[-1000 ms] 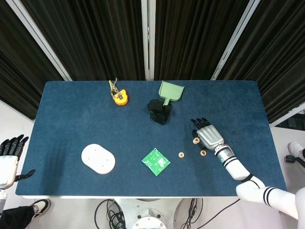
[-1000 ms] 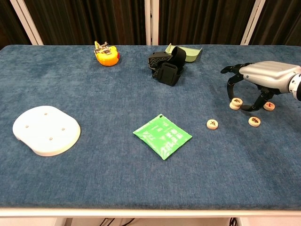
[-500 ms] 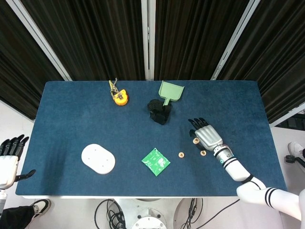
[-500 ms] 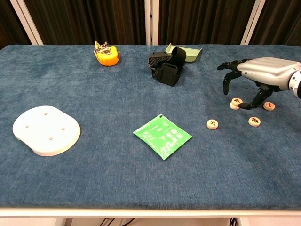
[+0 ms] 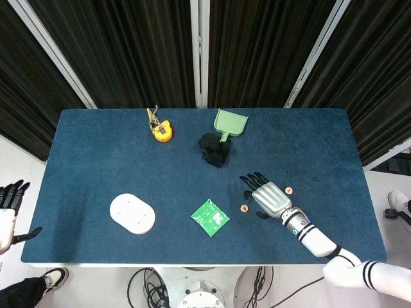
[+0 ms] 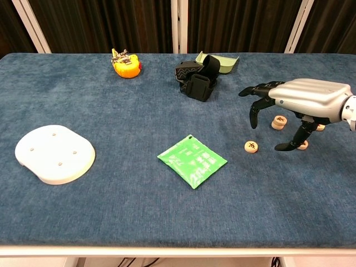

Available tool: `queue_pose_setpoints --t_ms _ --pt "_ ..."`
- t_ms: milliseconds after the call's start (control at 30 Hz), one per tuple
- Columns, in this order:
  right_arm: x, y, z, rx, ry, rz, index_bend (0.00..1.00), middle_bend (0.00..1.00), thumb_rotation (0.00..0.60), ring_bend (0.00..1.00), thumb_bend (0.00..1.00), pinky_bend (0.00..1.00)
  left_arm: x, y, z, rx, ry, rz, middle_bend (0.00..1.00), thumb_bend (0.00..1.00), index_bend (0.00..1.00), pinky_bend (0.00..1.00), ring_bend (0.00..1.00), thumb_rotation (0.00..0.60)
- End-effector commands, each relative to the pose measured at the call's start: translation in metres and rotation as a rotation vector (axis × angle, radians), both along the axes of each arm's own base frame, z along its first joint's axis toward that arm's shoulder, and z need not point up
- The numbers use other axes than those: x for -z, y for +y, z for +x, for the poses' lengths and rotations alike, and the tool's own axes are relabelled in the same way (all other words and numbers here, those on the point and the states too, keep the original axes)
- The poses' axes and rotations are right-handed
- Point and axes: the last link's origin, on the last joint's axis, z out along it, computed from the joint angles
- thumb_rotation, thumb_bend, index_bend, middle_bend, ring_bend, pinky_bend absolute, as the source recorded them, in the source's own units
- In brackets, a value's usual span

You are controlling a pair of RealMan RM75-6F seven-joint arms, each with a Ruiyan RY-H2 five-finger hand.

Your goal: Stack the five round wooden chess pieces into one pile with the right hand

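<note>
right hand (image 6: 300, 103) moved toward desk (image 6: 111, 211) middle, fingers spread, empty, above lone chess piece (image 6: 251, 146); two pieces stacked.

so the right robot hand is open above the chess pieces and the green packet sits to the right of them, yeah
Not quite. The right robot hand is open above the chess pieces, but the green packet lies to their left, nearer the table's middle, as the chest view shows.

Blue table (image 6: 111, 222), chess pieces (image 6: 251, 146), green packet (image 6: 192, 161), white plate (image 6: 54, 153)
</note>
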Motion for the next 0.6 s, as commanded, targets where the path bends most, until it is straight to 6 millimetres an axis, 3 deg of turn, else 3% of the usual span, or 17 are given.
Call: queue_pose_setpoints --t_ms 33,600 --pt "0.004 -0.001 0.003 -0.002 -0.003 0.006 0.38 0.02 0.6 0.0 0.12 0.0 -0.001 -0.001 0.001 0.002 -0.001 -0.004 0.0 0.07 0.0 0.0 0.0 0.6" --pt "0.026 -0.009 0.007 0.01 -0.007 0.027 0.39 0.03 0.6 0.0 0.12 0.0 0.0 -0.006 0.007 0.026 -0.017 -0.055 0.0 0.07 0.0 0.0 0.0 0.6"
